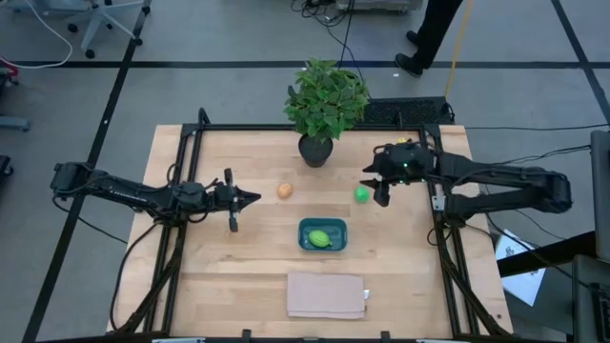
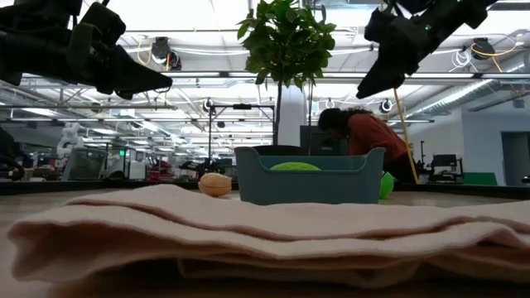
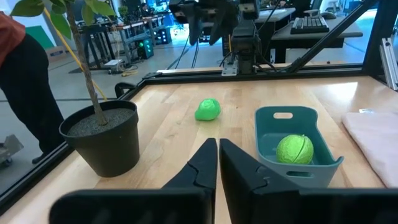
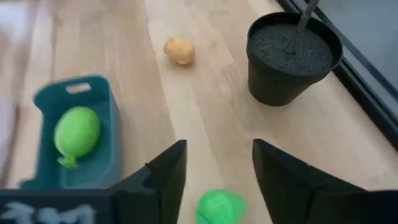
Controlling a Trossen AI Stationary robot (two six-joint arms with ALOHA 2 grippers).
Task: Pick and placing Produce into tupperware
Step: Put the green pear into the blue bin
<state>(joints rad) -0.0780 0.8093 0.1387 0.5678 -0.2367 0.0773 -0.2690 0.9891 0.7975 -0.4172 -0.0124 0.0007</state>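
The teal tupperware [image 1: 305, 227] stands mid-table with the yellow-green fruit [image 1: 322, 238] lying inside it, also shown in the right wrist view [image 4: 77, 132]. The green ball [image 1: 362, 194] rests on the wood to its far right. The tan-orange egg-like piece [image 1: 285, 191] lies to its far left. My right gripper [image 4: 214, 168] hangs open above the green ball [image 4: 219, 206], well clear of the table in the low view [image 2: 373, 83]. My left gripper [image 1: 250, 198] is shut and empty. It hovers left of the orange piece, pointing toward the table's right edge.
A potted plant [image 1: 315, 150] stands at the far middle, close to the right gripper. A folded beige cloth [image 1: 326, 293] lies near the front edge. A black frame [image 1: 191, 133] borders the table. A person [image 2: 364, 132] is in the room beyond the far edge.
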